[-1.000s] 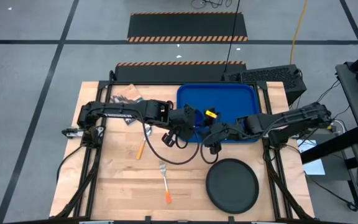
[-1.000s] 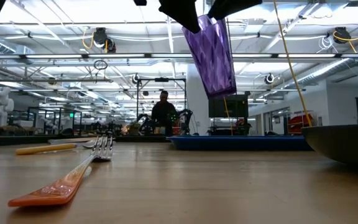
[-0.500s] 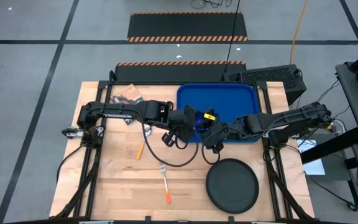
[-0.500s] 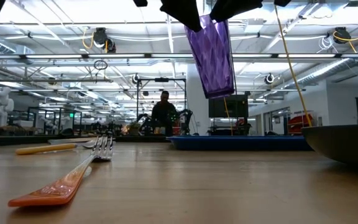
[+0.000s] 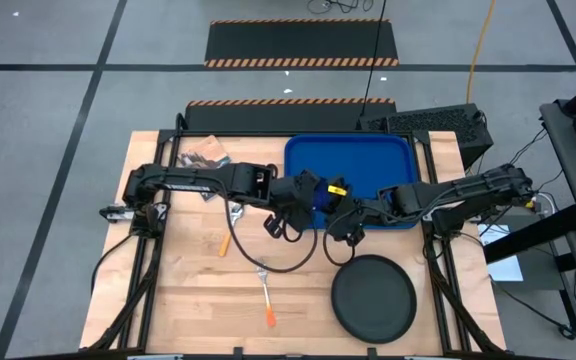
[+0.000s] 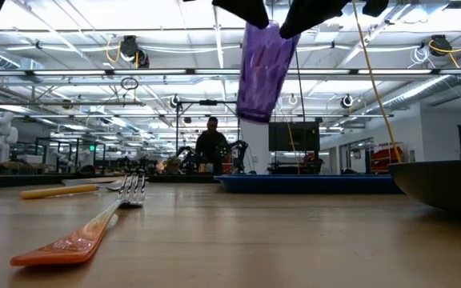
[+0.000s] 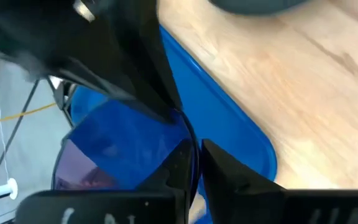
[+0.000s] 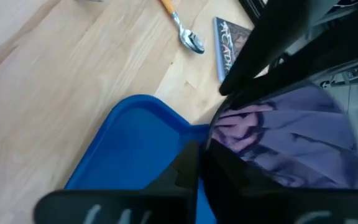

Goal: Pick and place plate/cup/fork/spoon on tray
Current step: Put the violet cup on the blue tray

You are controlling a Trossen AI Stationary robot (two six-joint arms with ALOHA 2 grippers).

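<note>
The small, shiny, see-through purple cup [image 6: 260, 70] is hanging well above the wooden table [image 5: 188, 290], tilted, with its rim uppermost. Both grippers are meeting at it: the left gripper [image 5: 313, 193] and the right gripper [image 5: 340, 212] are each pinching the cup's rim between closed fingers, from opposite sides. From above, the cup [image 5: 320, 196] is lying between the two grippers, over the near left corner of the large bright blue rectangular plastic tray [image 5: 368, 160]. In the left wrist view the cup's wall [image 7: 117, 155] is sitting against that arm's dark fingers [image 7: 229, 168], with the tray's rounded corner [image 7: 253, 140] below. In the right wrist view the cup [image 8: 291, 137] is filling the space beside that arm's fingers [image 8: 185, 162].

The round, flat, matte black plate [image 5: 372, 297] is resting on the table near its front edge, well apart from the tray. The slim fork with silver tines and an orange handle [image 5: 265, 295] is lying on the table left of the plate. The slim orange-handled spoon with a silver oval bowl [image 5: 227, 232] is lying farther back, beneath the left arm, near a small printed booklet [image 8: 229, 53].
</note>
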